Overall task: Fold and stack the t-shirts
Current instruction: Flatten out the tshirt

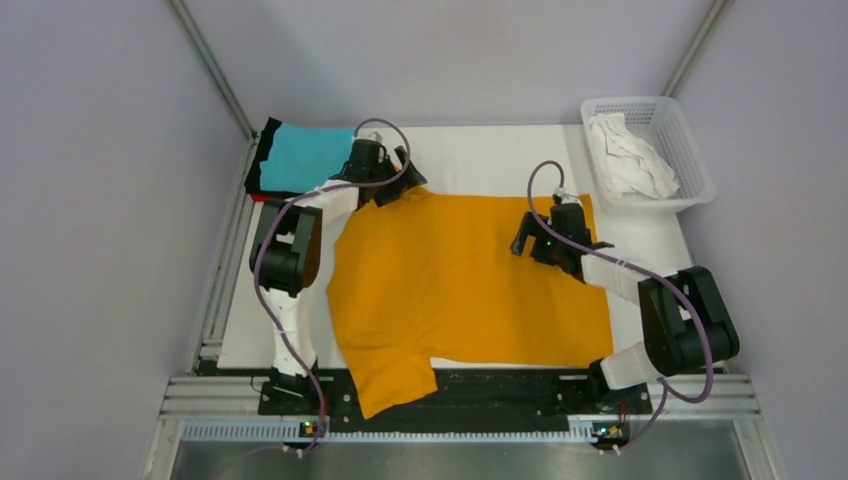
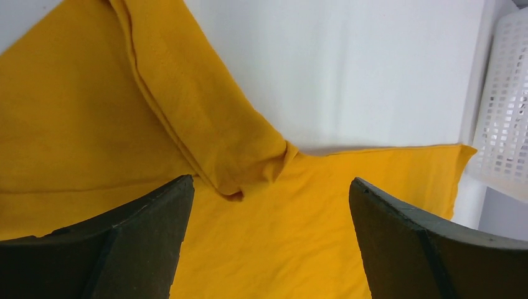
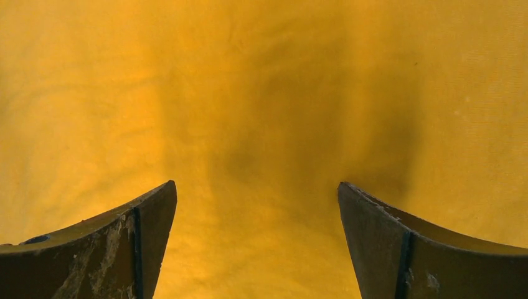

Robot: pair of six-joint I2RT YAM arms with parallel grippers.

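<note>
An orange-yellow t-shirt (image 1: 470,280) lies spread across the table, one sleeve hanging over the near edge. My left gripper (image 1: 392,180) is open just above its far left corner; in the left wrist view a folded-over sleeve (image 2: 205,124) lies ahead of the open gripper (image 2: 271,187). My right gripper (image 1: 530,240) is open and empty over the shirt's right part; the right wrist view shows only flat orange cloth (image 3: 261,112) between its fingers. A folded cyan shirt (image 1: 305,155) lies on a black one (image 1: 266,150) at the far left. A white shirt (image 1: 630,160) lies crumpled in the basket.
A white plastic mesh basket (image 1: 690,135) stands at the far right corner; it also shows at the right edge of the left wrist view (image 2: 504,112). Bare white table (image 1: 490,160) shows beyond the orange shirt. Grey walls enclose the table on three sides.
</note>
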